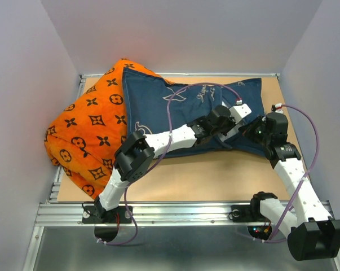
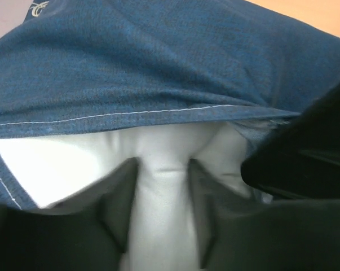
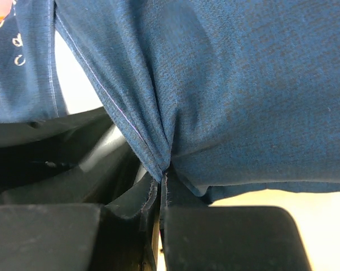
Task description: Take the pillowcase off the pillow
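on the table [image 1: 215, 180]: we see the pillowcase [image 1: 175, 107] lying across the far half, its left end against the orange cushion [image 1: 85, 132] that fills the far left corner.
inside the pillowcase: the pillow [image 2: 57, 164] is white and shows only at the open mouth, in the left wrist view just under the stitched hem; the rest of it is covered.
left gripper [image 2: 163, 166]: it sits at that mouth, its fingers [image 2: 116, 197] closed into the pillow so that a ridge of white is pinched between them.
right gripper [image 3: 161, 206]: its fingers [image 3: 232, 237] are pressed together on a gathered fold of the navy cloth by the hem — the cloth fans upward from the pinch.
hidden: from above, both grippers' tips are lost among the arm links at the pillowcase's near right edge, and the pillow is mostly under cloth.
hard to make out: a dark blurred shape sits at the right of the left wrist view, against the hem; we cannot say what it is.
edges: the pillowcase's right end lies near the table's right edge, and its far edge is close to the back wall [image 1: 175, 34].
open room: a strip of tan board runs along the near side, between the pillowcase and the metal rail [image 1: 181, 212] — walls close in at left, back and right.
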Robot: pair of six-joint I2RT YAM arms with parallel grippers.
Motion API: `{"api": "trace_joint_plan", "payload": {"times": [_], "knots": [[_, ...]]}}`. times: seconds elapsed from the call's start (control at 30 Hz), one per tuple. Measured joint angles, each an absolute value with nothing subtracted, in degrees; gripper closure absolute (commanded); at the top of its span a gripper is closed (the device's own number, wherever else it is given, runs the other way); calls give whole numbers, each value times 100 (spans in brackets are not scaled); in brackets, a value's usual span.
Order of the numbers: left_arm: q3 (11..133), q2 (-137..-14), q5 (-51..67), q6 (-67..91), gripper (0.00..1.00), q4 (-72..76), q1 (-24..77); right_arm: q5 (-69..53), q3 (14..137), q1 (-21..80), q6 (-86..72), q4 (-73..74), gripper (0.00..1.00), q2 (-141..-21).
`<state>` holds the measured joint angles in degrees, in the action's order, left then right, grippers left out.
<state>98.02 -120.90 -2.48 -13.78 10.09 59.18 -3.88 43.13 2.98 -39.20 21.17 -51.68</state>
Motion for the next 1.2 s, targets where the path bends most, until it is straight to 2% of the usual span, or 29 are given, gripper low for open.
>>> {"api": "trace_joint_plan", "payload": {"times": [0.03, 0.07, 0.37, 0.63, 0.87, 1.2], "knots": [[9802, -12125, -263, -1363, 98, 1052, 5916, -377, 4313, 296, -3918, 2126, 99, -5168], [9813, -12178, -276, -1286, 100, 1096, 5909, -362, 4313, 298, -3903, 2139, 100, -5168], [9974, -12237, -952, -528, 100, 1048, 5913, -10, 4418, 298, -3693, 2187, 99, -5389], [9918, -11716, -1406, 698, 100, 432, 5651, 650, 5203, 375, -3376, 2532, 99, -6217], [8715, -10608, -1120, 1935, 100, 574, 5216, 897, 6020, 478, -3234, 2790, 99, -6989], [7185, -9310, -187, 3282, 100, 1116, 4480, -366, 6388, 40, -3369, 3046, 99, -7365]]}}
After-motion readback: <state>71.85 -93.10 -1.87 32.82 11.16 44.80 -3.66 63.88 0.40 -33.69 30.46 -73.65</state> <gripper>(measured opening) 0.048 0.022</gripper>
